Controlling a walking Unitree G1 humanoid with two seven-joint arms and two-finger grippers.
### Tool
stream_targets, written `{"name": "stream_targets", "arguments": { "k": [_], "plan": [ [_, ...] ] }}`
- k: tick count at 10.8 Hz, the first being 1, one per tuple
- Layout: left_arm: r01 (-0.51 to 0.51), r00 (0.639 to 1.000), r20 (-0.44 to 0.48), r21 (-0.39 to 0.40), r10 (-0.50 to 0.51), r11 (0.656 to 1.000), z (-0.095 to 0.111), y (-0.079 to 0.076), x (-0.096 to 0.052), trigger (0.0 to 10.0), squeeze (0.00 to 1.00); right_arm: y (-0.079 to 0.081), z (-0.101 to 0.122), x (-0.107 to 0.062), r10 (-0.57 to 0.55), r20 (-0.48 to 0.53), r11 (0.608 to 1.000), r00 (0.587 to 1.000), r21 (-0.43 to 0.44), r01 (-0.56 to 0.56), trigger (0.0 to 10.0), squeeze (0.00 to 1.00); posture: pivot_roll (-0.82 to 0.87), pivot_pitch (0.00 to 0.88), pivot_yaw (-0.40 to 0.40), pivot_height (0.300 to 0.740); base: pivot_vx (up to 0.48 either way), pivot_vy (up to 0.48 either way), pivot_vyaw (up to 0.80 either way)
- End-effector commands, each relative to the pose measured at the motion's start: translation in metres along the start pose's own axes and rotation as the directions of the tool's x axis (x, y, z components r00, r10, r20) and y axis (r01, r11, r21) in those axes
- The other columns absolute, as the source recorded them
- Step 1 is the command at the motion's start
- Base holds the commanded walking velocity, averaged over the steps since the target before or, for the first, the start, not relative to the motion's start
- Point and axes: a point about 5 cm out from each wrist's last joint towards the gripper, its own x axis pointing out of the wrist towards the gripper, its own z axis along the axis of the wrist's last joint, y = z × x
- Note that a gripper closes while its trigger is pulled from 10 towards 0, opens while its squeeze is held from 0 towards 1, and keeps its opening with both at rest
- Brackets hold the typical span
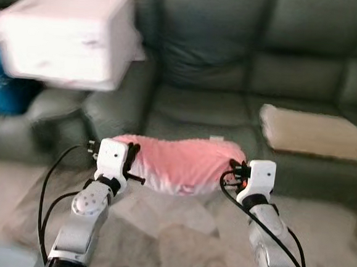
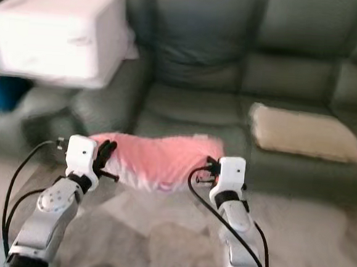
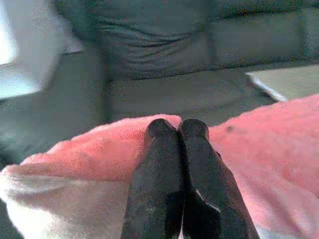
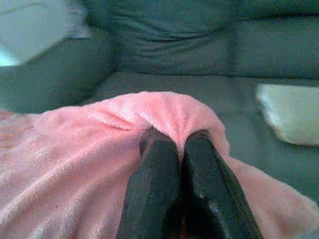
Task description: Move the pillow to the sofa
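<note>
progress: I have the pillow [image 1: 179,164] lifted between both arms, in front of the sofa [image 1: 230,106] and not yet on it. I judge the carry mostly done; what's left is getting over the seat and letting go.
left gripper [image 3: 177,132]: fingers pressed together, pinching a fold at the pillow's left end.
right gripper [image 4: 175,139]: fingers closed tight too, fabric bunched up around the tips at the right end.
pillow location: stretched across between the two wrists, sagging a little in the middle, hanging just short of the seat's front edge as far as I can tell.
pillow material: pink fleecy pile on top, whitish underside along the lower edge. Soft, limp; folds wherever I grip it.
sofa: grey-green, smooth, leather-like, with creased back cushions.
on sofa: flat beige cushion [image 1: 314,133] on the right seat, well apart from the pillow.
other: big white box [image 1: 69,32] on the left arm area, blurred; something blue [image 1: 6,86] beside it, can't tell what.
drop zone: I'd aim for the middle seat.
</note>
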Motion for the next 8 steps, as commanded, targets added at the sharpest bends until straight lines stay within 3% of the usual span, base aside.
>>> {"name": "stream_targets", "arguments": {
  "k": [1,8],
  "plan": [
    [0.048,0.998,0.035,-0.006,-0.048,0.999,0.0077,-0.0124,0.0037,10.0,0.0,-0.0123,0.0057,-0.0013,-0.035,0.021,0.999,0.999,-0.016,0.035,10.0,0.0,-0.02,0.0,0.009,0.74,0.36,0.0,-0.44],
    [0.051,0.998,0.035,0.004,-0.051,0.999,0.0082,-0.0125,0.0046,10.0,0.0,-0.0089,0.0074,-0.0006,-0.011,0.034,0.999,0.999,-0.035,0.013,10.0,0.0,-0.02,0.0,0.012,0.74,0.38,0.0,0.06]
  ]
}}
